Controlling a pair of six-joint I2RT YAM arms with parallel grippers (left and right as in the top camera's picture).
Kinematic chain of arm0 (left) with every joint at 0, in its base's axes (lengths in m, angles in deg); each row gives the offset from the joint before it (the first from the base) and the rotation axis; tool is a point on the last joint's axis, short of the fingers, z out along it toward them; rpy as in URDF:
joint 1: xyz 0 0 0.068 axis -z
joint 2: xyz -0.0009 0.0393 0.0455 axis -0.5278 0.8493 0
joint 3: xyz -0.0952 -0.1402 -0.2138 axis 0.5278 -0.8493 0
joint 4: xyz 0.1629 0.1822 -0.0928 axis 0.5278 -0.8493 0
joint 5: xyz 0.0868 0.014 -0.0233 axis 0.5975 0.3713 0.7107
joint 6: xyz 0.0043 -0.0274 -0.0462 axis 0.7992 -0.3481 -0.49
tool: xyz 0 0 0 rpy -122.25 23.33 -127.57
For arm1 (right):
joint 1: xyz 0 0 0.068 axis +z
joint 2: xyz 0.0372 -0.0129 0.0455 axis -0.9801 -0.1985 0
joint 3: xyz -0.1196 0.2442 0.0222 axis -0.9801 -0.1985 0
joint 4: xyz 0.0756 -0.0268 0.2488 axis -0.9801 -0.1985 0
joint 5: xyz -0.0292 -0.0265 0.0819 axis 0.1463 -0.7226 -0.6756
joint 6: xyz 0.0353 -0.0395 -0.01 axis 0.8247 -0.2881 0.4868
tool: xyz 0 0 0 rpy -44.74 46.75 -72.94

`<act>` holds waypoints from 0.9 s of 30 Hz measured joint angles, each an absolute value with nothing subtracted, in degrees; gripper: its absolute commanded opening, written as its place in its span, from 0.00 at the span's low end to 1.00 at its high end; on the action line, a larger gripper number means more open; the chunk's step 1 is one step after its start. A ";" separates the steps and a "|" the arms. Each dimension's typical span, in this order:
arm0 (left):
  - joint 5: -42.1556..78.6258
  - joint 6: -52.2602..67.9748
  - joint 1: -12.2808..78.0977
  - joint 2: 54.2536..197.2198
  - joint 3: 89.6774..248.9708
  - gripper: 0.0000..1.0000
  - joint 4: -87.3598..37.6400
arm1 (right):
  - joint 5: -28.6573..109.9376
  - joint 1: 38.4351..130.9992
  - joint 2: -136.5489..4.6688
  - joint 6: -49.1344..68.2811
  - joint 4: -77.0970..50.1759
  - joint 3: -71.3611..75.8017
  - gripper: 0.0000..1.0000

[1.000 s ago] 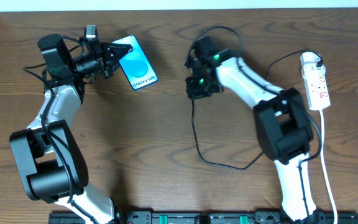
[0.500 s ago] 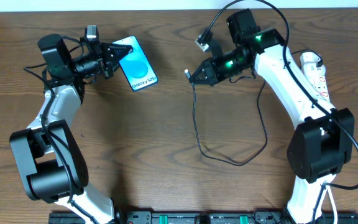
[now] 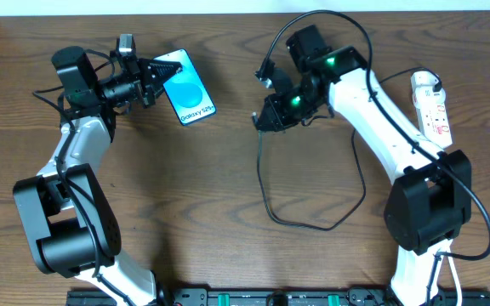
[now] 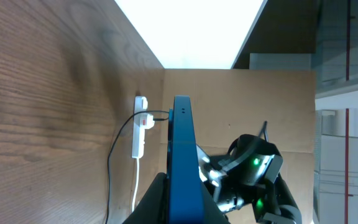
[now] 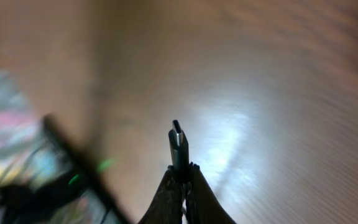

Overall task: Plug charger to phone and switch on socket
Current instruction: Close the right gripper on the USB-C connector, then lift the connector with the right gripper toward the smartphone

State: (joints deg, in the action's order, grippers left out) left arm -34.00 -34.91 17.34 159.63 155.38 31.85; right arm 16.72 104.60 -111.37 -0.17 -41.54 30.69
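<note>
At the left of the overhead view, the left gripper [image 3: 154, 78] is clamped on the phone [image 3: 187, 87], its jaws closed over the end farthest from the "Galaxy S25" lettering. From above, the phone's blue screen faces upward and lies at a slant to the table [image 3: 185, 212] edge. Whether the phone rests on the wood or is held clear of it cannot be told from there.

The left wrist camera shows what the overhead cannot. It sees the phone edge-on, a thin blue slab rising between the two fingers [image 4: 157, 202], with no gap showing on either side. Beyond it the same camera looks across the table to the socket [image 4: 140, 134], white with a red mark, and a thin black lead meets the strip there.

Near the middle of the overhead view, the right gripper [image 3: 260, 120] points toward the phone but stays well apart from it. The charger [image 3: 266, 183] hangs from it and loops over the wood below. The overhead is too coarse to show the grip itself.

The right wrist camera settles that: the jaws are pressed together on the connector tip [image 5: 178, 146], which sticks out past the fingertips. Its background is blurred. A dark-edged, bright shape at lower left cannot be made out.

At the far right of the overhead view, the socket lies lengthwise near the table's edge, beside the right arm. Its thick white cord runs down toward the near edge.
</note>
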 measured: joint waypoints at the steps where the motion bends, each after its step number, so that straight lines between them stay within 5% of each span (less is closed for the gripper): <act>1: -34.00 -34.91 17.34 159.63 155.38 0.07 31.83 | 20.11 104.79 -111.44 2.19 -40.90 30.25 0.01; 9: -34.02 -34.88 17.34 159.63 155.38 0.07 31.85 | 33.18 105.30 -116.35 14.32 -35.00 24.09 0.01; 27: -34.02 -34.88 17.34 159.63 155.38 0.07 31.85 | 41.24 105.97 -122.08 20.76 -32.49 23.17 0.04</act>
